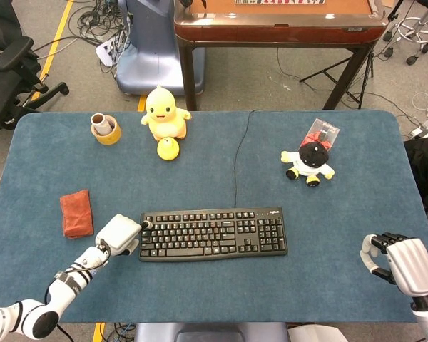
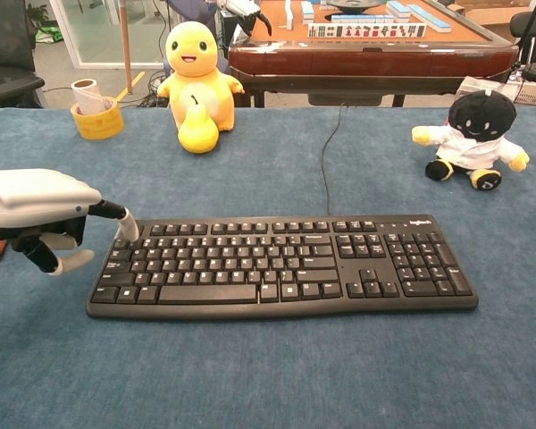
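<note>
A black keyboard (image 1: 212, 234) (image 2: 286, 264) lies at the front middle of the blue table (image 1: 357, 214). My left hand (image 1: 118, 233) (image 2: 36, 210) hovers at the keyboard's left end. One fingertip (image 2: 127, 230) is stretched out to the top-left corner keys while the other fingers are curled under; it holds nothing. My right hand (image 1: 403, 263) hovers near the front right corner of the table, far from the keyboard, fingers apart and nothing in it. It does not show in the chest view.
A yellow duck plush (image 1: 164, 114) (image 2: 195, 80) with a small yellow toy (image 1: 168, 148) stands at the back. A tape roll (image 1: 105, 129) sits back left, a red cloth (image 1: 76, 214) left, a black plush (image 1: 310, 162) right. The keyboard cable (image 1: 237, 164) runs backward.
</note>
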